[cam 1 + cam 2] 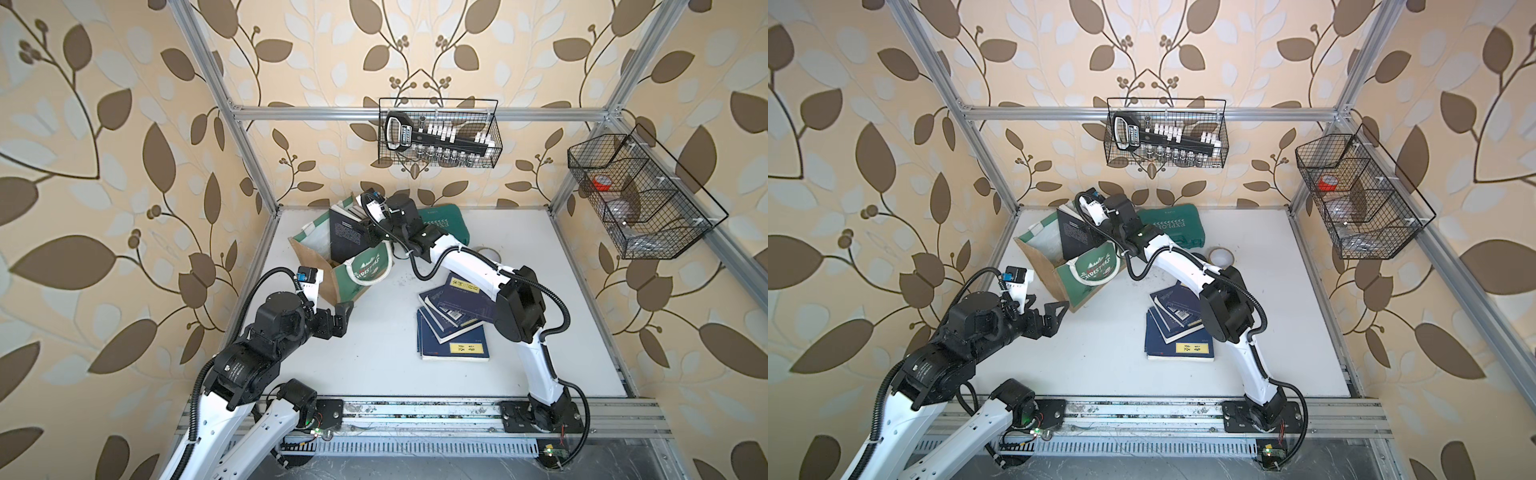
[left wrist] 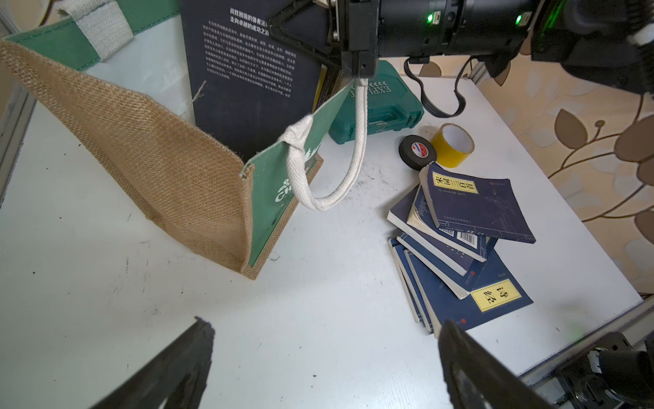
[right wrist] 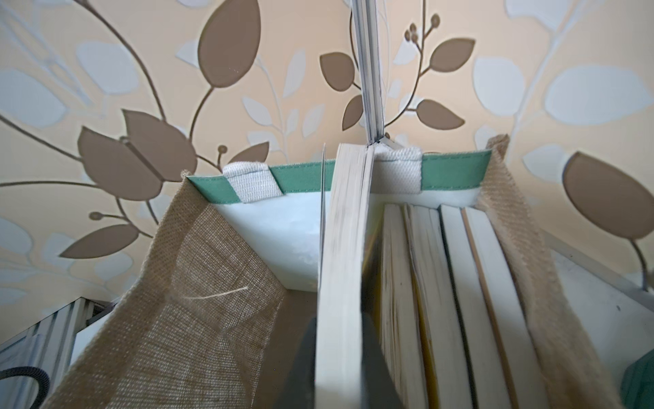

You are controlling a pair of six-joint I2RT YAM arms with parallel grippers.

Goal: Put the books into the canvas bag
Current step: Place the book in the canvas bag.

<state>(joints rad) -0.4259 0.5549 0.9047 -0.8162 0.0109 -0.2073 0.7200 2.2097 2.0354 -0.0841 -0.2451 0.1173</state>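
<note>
Top views: the left arm's fingers point(image 1: 344, 308) hang spread wide beside the tan burlap bag point(image 1: 305, 254) with green panels. The right arm's fingers point(image 1: 371, 237) clamp a dark navy paperback point(image 1: 347, 239) upright inside it. Navy yellow-labelled paperbacks point(image 1: 453, 340) lie stacked on the white bench point(image 1: 374, 353).

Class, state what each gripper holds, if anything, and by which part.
The right gripper clamps the dark book by its upper edge; the left gripper holds nothing.

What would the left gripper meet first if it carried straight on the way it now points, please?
The open left gripper would probably touch bare table first, just short of the canvas bag and its rope handle; depth is uncertain.
</note>
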